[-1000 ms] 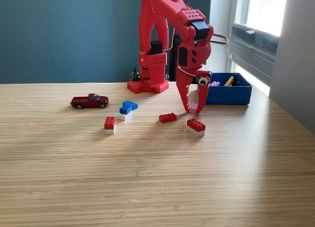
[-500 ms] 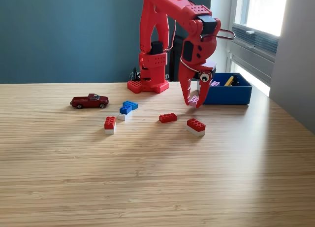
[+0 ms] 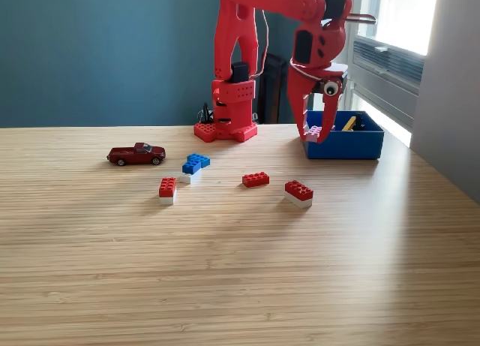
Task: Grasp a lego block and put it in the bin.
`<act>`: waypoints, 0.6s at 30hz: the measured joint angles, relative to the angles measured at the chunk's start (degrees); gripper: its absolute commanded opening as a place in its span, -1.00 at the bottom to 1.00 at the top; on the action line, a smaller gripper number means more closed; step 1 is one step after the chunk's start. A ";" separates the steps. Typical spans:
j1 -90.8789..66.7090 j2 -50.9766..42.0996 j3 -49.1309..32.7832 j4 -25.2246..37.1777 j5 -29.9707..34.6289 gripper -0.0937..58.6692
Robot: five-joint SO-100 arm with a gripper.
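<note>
My red gripper (image 3: 314, 133) hangs in the air at the near left corner of the blue bin (image 3: 352, 145), shut on a pale pink lego block (image 3: 313, 132). The bin stands at the exterior view's right, near the window, with a yellow piece (image 3: 349, 123) and other pieces inside. On the wooden table lie a red block (image 3: 256, 179), a red-on-white block (image 3: 298, 193), another red-on-white block (image 3: 167, 189) and a blue block cluster (image 3: 194, 165).
A dark red toy car (image 3: 136, 154) sits to the left of the blocks. The red arm base (image 3: 226, 130) stands at the table's back edge. A grey wall (image 3: 450, 91) borders the table on the right.
The gripper has risen off the table and swung right toward the bin, carrying the pink block with it. The other blocks and the car have not moved.
</note>
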 measured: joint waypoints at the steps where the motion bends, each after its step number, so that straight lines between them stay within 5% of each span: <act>1: -1.14 0.00 -0.62 0.53 0.70 -0.99; 18: -26.89 0.00 -0.97 1.23 11.07 -0.99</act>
